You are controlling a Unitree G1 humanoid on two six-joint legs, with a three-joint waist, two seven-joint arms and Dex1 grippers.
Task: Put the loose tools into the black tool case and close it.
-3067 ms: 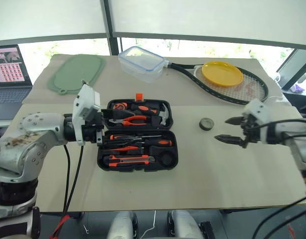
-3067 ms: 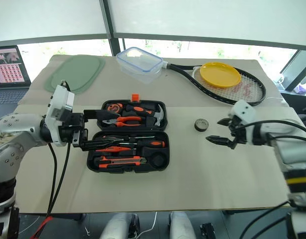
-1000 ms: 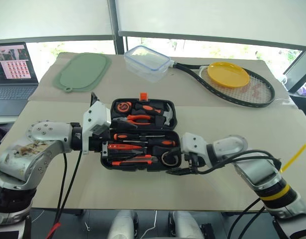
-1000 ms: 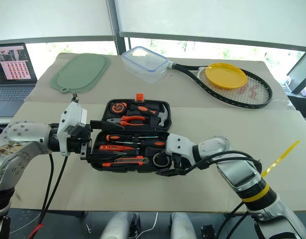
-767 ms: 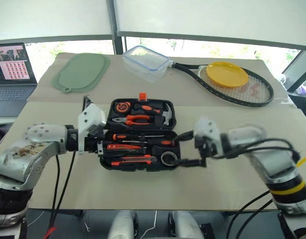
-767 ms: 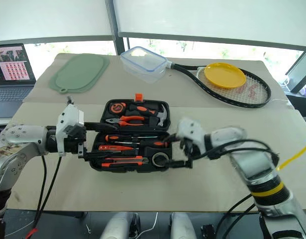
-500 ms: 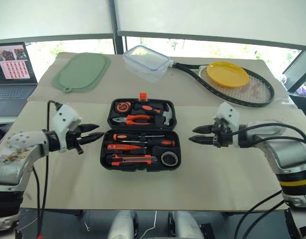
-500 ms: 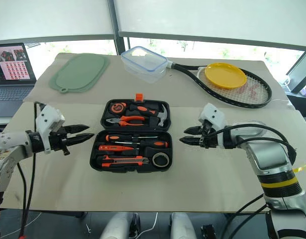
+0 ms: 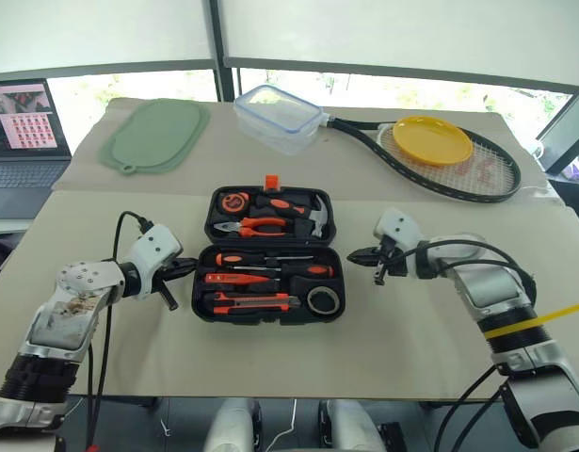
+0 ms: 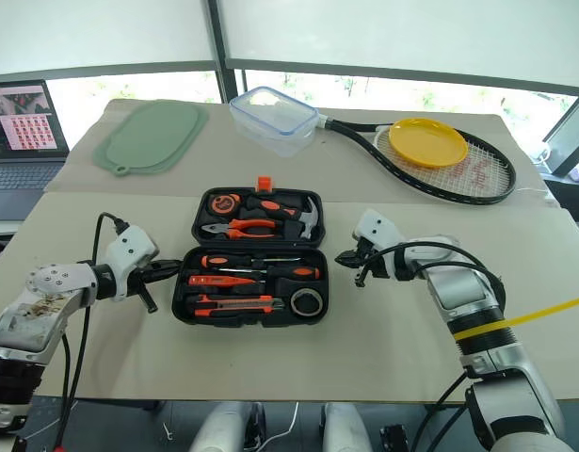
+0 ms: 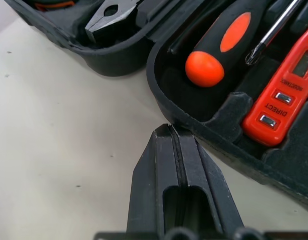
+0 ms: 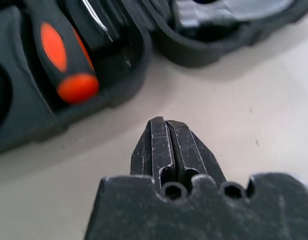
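The black tool case point(image 9: 267, 321) lies open flat at the table's middle. Its near half holds two black-orange screwdrivers point(image 9: 234, 258), the slim red voltage tester point(image 9: 237, 279), the utility knife point(image 9: 251, 301) and the tape roll point(image 9: 323, 300). My left gripper point(image 9: 193, 266) is shut and empty, its tip at the left rim of that half point(image 11: 204, 135). My right gripper point(image 9: 353, 255) is shut and empty too, a short gap from the case's right wall point(image 12: 118, 95). In the right wrist view a screwdriver handle point(image 12: 63, 60) lies just inside.
The case's far half holds pliers point(image 9: 256, 225), a hammer point(image 9: 313, 215) and a tape measure point(image 9: 234, 201). Behind stand a clear food container point(image 9: 278, 118), a green mat point(image 9: 155, 135), a racket point(image 9: 458, 179) with a yellow plate point(image 9: 432, 139), and a laptop point(image 9: 21, 132) at far left.
The tape roll went from the table into the case. Both grippers drew back out of the case, shut, and now sit low at either side of its near half.
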